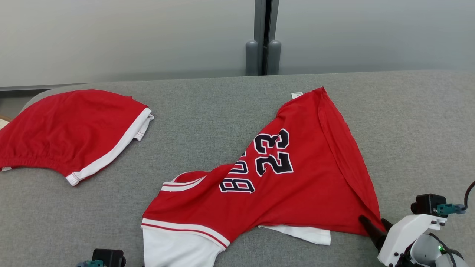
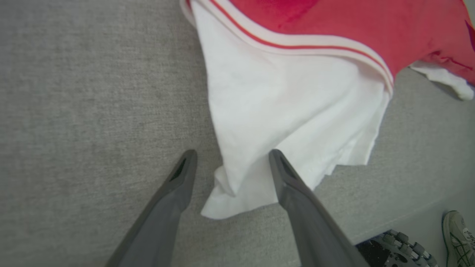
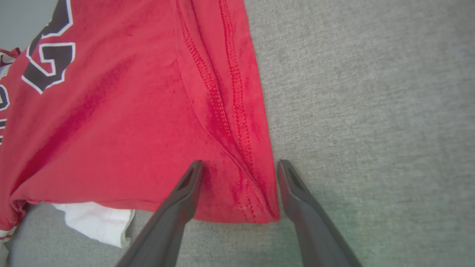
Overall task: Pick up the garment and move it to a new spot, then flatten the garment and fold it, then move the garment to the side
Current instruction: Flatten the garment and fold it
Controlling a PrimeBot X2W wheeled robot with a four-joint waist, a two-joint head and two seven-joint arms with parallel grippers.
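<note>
I read "23" [image 1: 272, 152] on red jersey [image 1: 315, 193], black digits edged white, lying sideways to my head view. Beside it "BU", rest lost in fold. Small white label [image 1: 297, 95] at jersey's far corner, print too small to read.

Jersey lies on grey tabletop [image 1: 222, 111]. Long axis diagonal: white sleeve [image 2: 289, 122] near-left, labelled corner far-right, stitched hem facing right.

Left tool [image 2: 232, 155]: fingers apart, straddling sleeve's lower edge. Right tool [image 3: 240, 165]: fingers apart, either side of jersey's near hem corner.

Second red garment [image 1: 70, 133] left of jersey, well apart.
</note>
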